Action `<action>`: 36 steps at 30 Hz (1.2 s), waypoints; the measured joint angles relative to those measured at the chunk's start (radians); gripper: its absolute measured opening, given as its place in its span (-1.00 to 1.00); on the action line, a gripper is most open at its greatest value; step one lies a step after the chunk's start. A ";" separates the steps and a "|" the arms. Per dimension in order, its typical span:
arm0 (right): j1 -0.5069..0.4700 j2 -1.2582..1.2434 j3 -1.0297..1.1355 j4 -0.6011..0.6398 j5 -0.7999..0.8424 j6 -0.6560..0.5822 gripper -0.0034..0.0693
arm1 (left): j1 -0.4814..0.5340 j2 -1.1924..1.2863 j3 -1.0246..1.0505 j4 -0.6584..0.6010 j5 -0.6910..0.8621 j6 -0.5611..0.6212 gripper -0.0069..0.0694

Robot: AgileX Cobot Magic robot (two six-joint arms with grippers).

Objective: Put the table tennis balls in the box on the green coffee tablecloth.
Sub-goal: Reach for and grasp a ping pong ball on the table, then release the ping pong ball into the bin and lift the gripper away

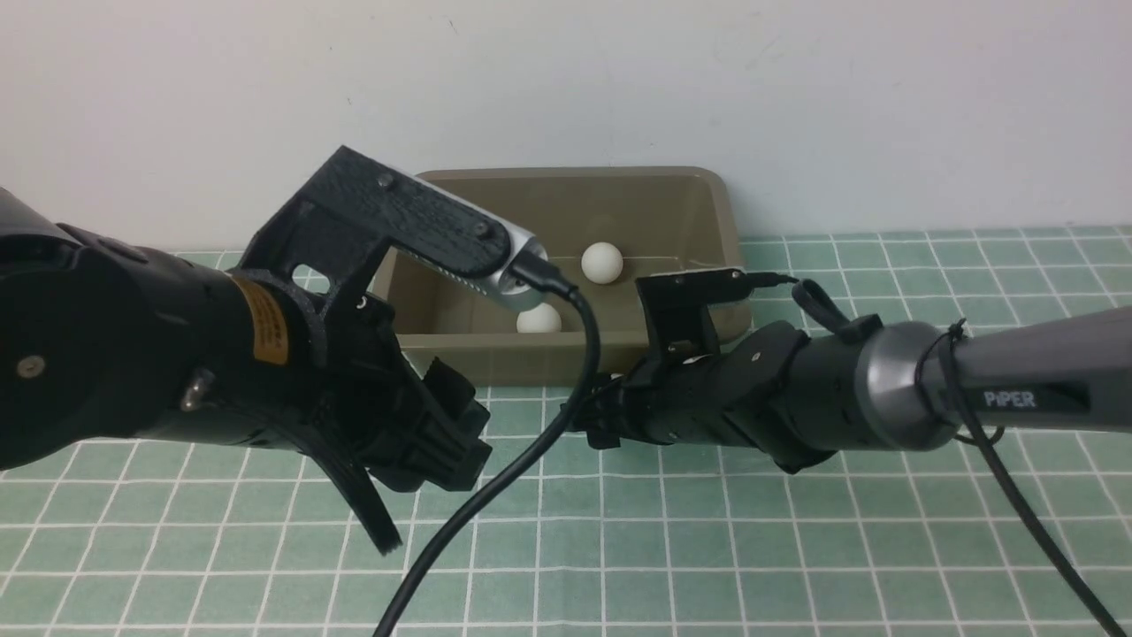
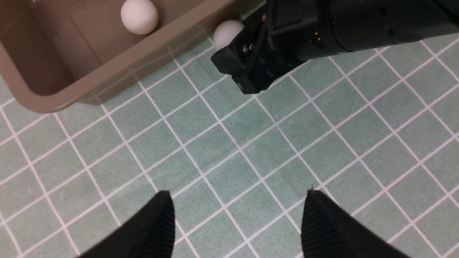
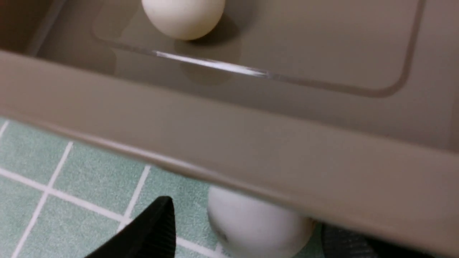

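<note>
Lower left in the front view, the left gripper (image 2: pixel 238 199) hangs apart and empty over the teal-green white-gridded tablecloth (image 1: pixel 796 531), likely keeping clear. Upper centre, the olive-brown rectangular plastic box (image 1: pixel 566 361) holds two small matte white balls (image 1: pixel 602 263) (image 1: pixel 539 319). Just right, the right gripper (image 3: pixel 247 233) straddles, jaws apart, the third white ball (image 2: pixel 226 33) beside the box's near wall, seemingly to lift it.

Flat teal-green cloth (image 1: pixel 796 548), white grid of small squares; olive-brown rectangular plastic box (image 1: pixel 654 212); 3 small matte white balls (image 1: pixel 602 263).
</note>
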 joint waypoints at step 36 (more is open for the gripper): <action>0.000 -0.290 0.246 -0.004 0.079 -0.079 0.03 | 0.000 0.000 0.000 0.023 0.000 0.000 0.30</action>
